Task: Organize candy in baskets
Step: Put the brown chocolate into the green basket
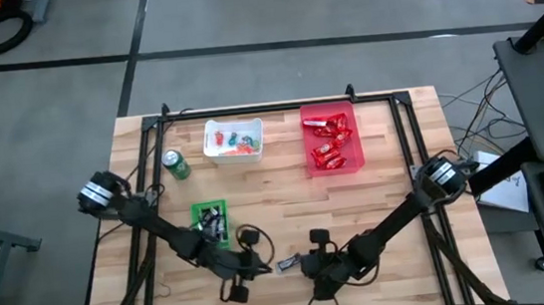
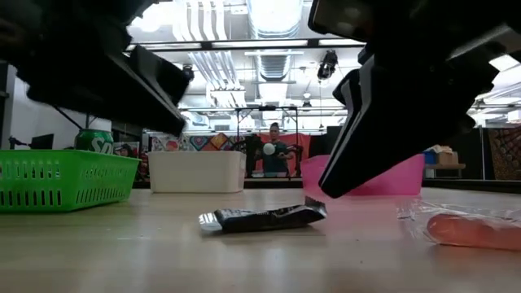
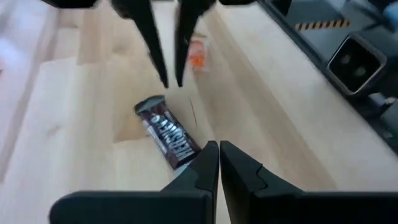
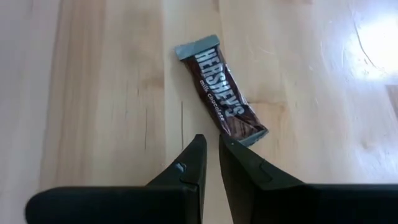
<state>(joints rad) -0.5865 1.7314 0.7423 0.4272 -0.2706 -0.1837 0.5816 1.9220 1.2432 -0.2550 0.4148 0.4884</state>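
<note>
— Lying flat on the wooden table, near its front edge, is a dark-wrapped chocolate bar, lettering up, with a gripper close on either side. What are the fingers doing?

— The left gripper has its fingers pressed together, tips just beside one end of the bar and holding nothing. The right gripper shows its fingers nearly together with only a thin slit between them, empty too, the tips just short of the bar's nearer end.

— Touching it?

— Hard to say from the wrist views; in both, the tips stand right at the wrapper's edge. In the low view the bar sits alone on the boards, a little crumpled, both dark arms hanging above it.

— And the rest of the candy?

— Red-wrapped bars fill the red basket at the table's far side. The white basket beside it holds small green and orange pieces. The green basket, closer in on the left, holds dark wrapped minis, partly under the left arm. A single orange sweet in clear wrap lies loose on the boards near the right gripper.

— Anything else on the table?

— A green drink can stands just left of the white basket. A person shows far back in the room.
</note>
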